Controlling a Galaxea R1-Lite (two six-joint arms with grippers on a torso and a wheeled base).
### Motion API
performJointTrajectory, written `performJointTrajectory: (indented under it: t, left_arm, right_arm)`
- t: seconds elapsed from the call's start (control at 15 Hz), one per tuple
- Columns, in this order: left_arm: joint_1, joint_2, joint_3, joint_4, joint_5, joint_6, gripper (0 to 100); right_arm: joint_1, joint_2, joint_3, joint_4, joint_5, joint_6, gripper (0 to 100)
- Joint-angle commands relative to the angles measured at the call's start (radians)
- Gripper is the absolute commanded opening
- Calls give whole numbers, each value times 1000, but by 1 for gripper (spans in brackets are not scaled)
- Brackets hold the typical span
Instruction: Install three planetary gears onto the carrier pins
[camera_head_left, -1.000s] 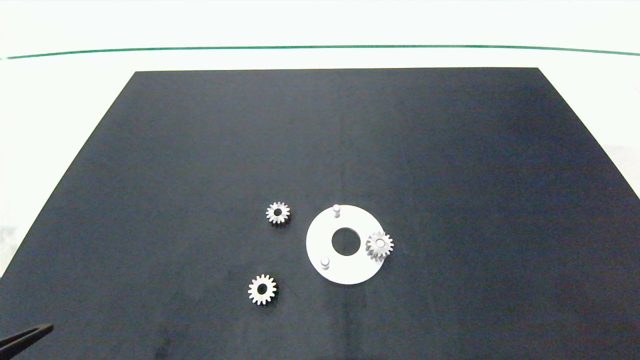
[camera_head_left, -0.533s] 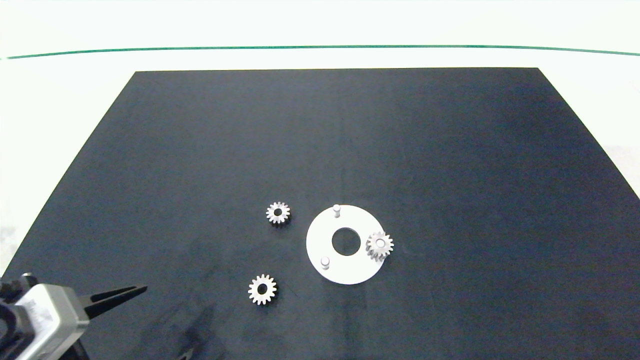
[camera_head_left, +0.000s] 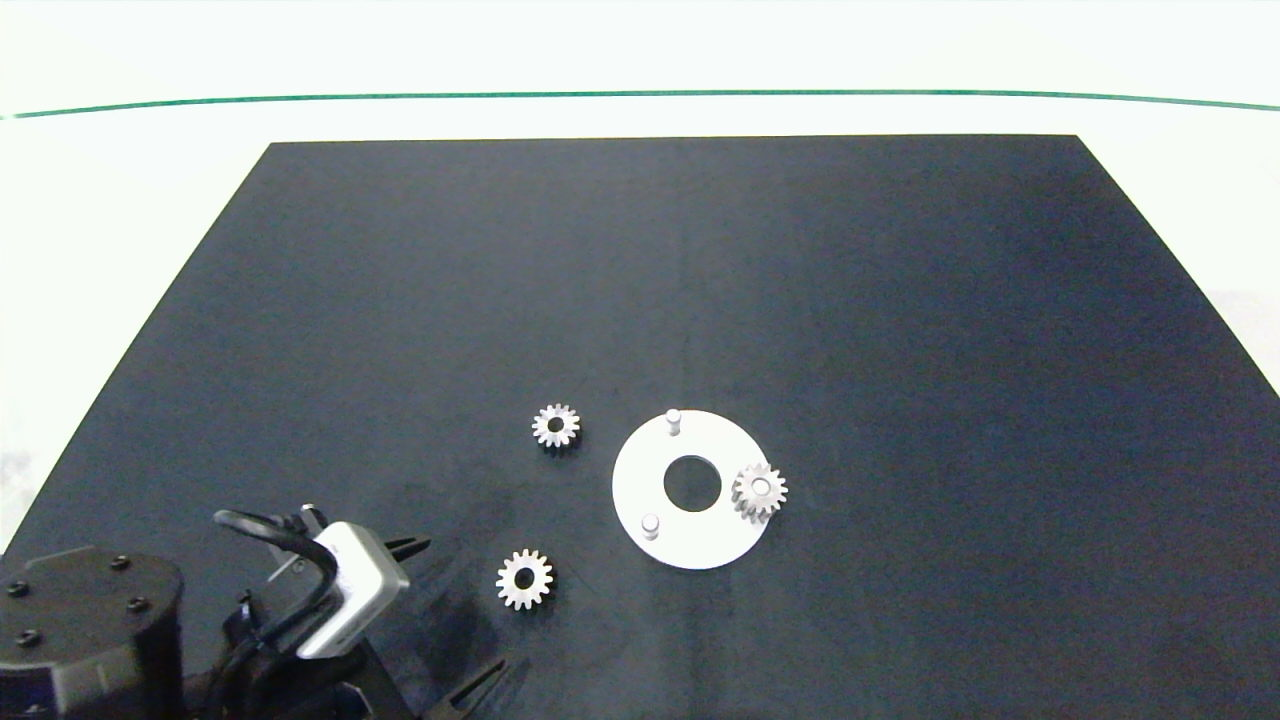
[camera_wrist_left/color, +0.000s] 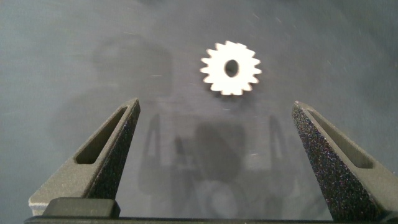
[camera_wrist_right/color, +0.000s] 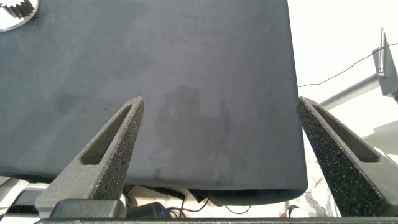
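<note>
Three planetary gears lie on the black mat (camera_head_left: 700, 280); one (camera_head_left: 524, 579) rests flat at lower centre-left of the head view, centre hole facing up, teeth all round, so no long axis shows; a second (camera_head_left: 555, 426) lies flat above it, also hole up; the third (camera_head_left: 759, 490) sits on the right side of the white disc (camera_head_left: 690, 545), over a pin, its teeth overhanging the disc's right rim, and whether it is fully seated cannot be told. Two carrier pins stand upright and bare on the disc, one (camera_head_left: 673, 419) at its top, one (camera_head_left: 650, 524) at its lower left.

The left gripper (camera_head_left: 455, 620) reaches in from the lower left corner, fingers spread wide apart and holding nothing; in the left wrist view the lower gear (camera_wrist_left/color: 231, 68) lies flat just beyond the left gripper (camera_wrist_left/color: 214, 118), untouched. The right gripper (camera_wrist_right/color: 217, 112) shows only in its own wrist view, fingers wide apart and empty, over the mat's edge, with a corner of the disc (camera_wrist_right/color: 17, 17) in the far upper left of that view.

Open mat surrounds the loose gears on every side; the upper half and the whole right of the mat are bare; pale table shows beyond the mat, crossed by a thin green line (camera_head_left: 640, 96) near the top.
</note>
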Motion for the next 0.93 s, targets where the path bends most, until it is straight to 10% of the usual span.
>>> performJointTrajectory:
  t: [0.07, 0.93]
  left_arm:
    - [-69, 128, -49, -18, 44, -5, 100]
    - [-59, 215, -124, -20, 45, -11, 90]
  right_arm:
    - [4, -3, 7, 7, -2, -1, 100]
    - [6, -3, 25, 7, -2, 0, 100]
